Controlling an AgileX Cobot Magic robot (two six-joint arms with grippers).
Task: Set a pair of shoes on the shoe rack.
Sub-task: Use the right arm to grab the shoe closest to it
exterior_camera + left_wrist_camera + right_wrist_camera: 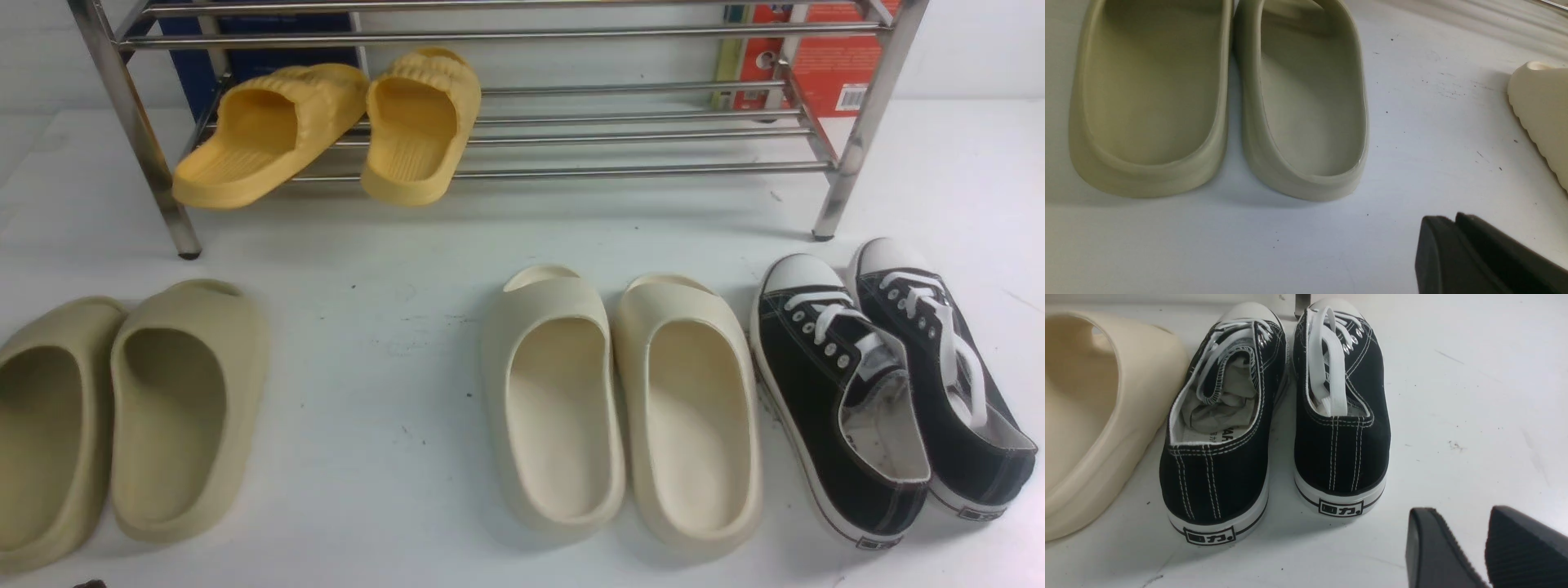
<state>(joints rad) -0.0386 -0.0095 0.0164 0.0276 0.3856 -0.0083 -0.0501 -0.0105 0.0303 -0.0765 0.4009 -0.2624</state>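
Observation:
Two black canvas sneakers with white laces stand side by side on the white table at the front right, the left one [833, 392] and the right one [939, 367], toes toward the shoe rack [620, 171]. In the right wrist view their heels face me, left [1220, 469] and right [1341, 449]. My right gripper [1461, 512] is open and empty, just behind and to the right of the right sneaker's heel, not touching it. My left gripper [1453, 218] is shut and empty, above bare table on my side of the beige slides. Neither gripper shows clearly in the front view.
Two yellow ribbed slippers [269, 139] [420, 122] lie on the rack's lowest tier at the left. A cream slide pair [555, 400] [694, 416] sits directly left of the sneakers, almost touching. A beige slide pair [49, 425] [184, 408] sits at far left. Blue [253, 49] and red [824, 57] boxes stand behind the rack.

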